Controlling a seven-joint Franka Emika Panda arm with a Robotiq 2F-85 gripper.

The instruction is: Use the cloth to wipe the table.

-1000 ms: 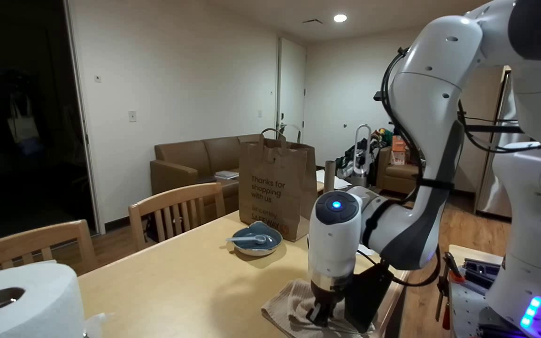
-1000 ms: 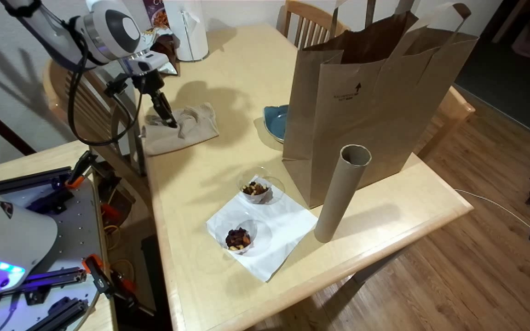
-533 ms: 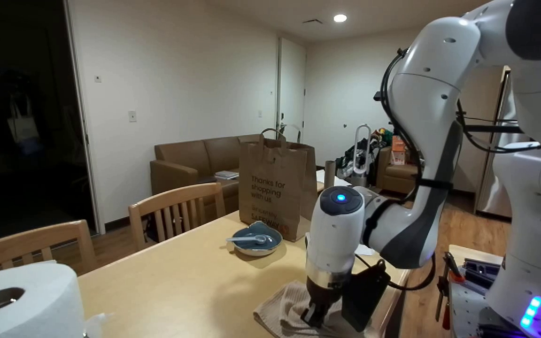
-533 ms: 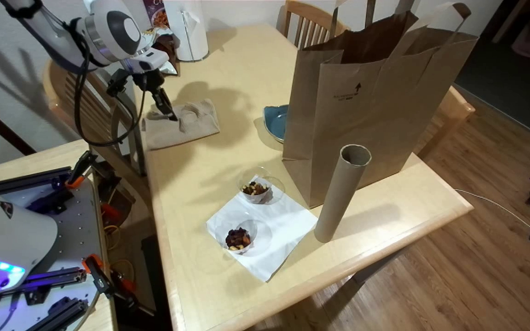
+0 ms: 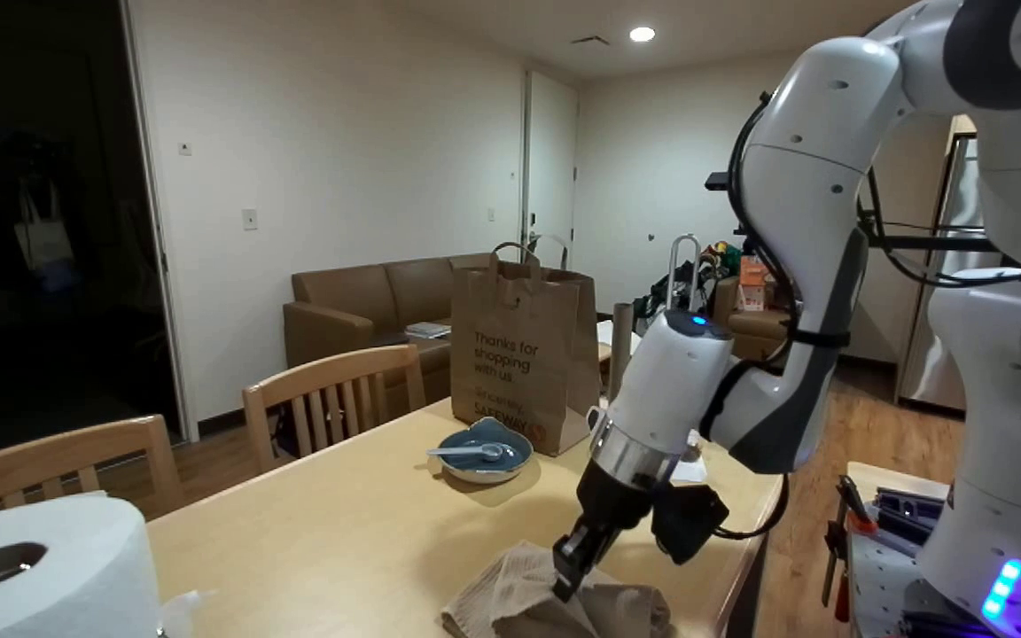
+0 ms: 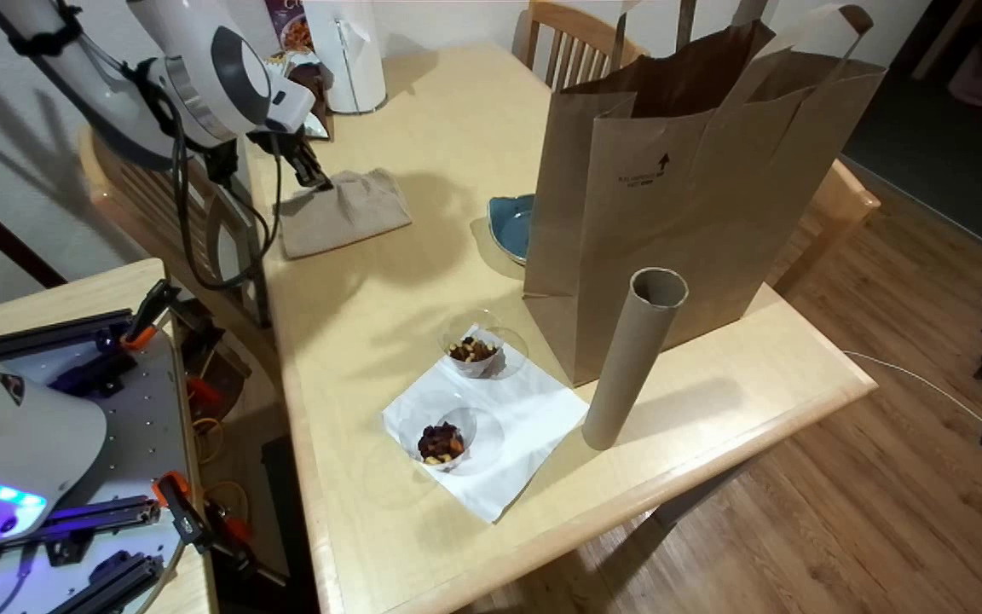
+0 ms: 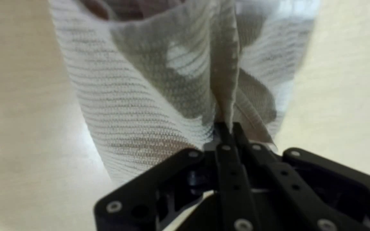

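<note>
Wrist view: pinches a raised fold of the cloth (image 7: 130, 106) in the gripper (image 7: 229, 128), drawn almost together with only fabric in between. In both exterior views, slants down over the table (image 6: 457, 107), with the rest of the cloth lying there near the robot-side edge. Hangs well apart from the blue bowl (image 5: 486, 434), with a spoon (image 5: 488, 452) in it, and from the brown paper bag (image 5: 519, 363).

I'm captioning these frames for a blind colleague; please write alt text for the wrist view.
A black gripper at the bottom pinches a fold of ribbed, light cloth. The creased cloth runs to the top edge, with pale table showing on both sides.
</note>
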